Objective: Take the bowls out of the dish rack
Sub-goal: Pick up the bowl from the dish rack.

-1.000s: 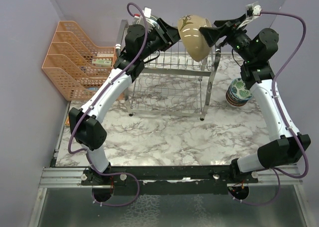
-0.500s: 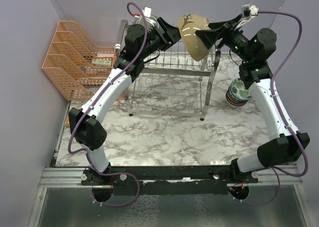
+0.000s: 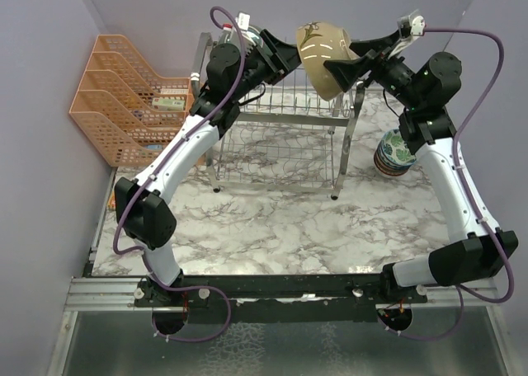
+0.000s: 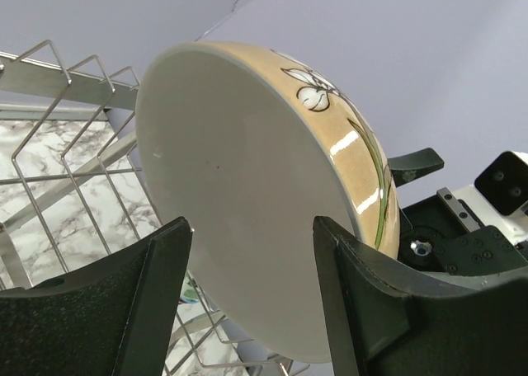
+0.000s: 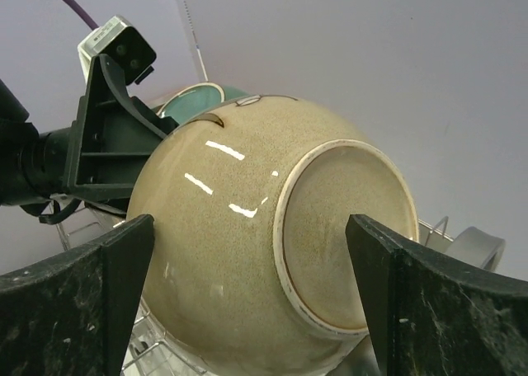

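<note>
With parted fingers against the open side of the cream bowl (image 3: 318,63), the left end effector (image 4: 252,236) helped hold it tipped on edge in the air, foot turned toward the right end effector (image 5: 250,223). That one's jaws stood spread wide against the bowl's underside, helping to hold it. Below both sat the dish rack (image 3: 280,137), with a teal bowl (image 5: 186,100) just behind the cream one. Small bowls (image 3: 394,152) were stacked on the marble desk (image 3: 289,227) under the right arm, with lavender walls beyond.
</note>
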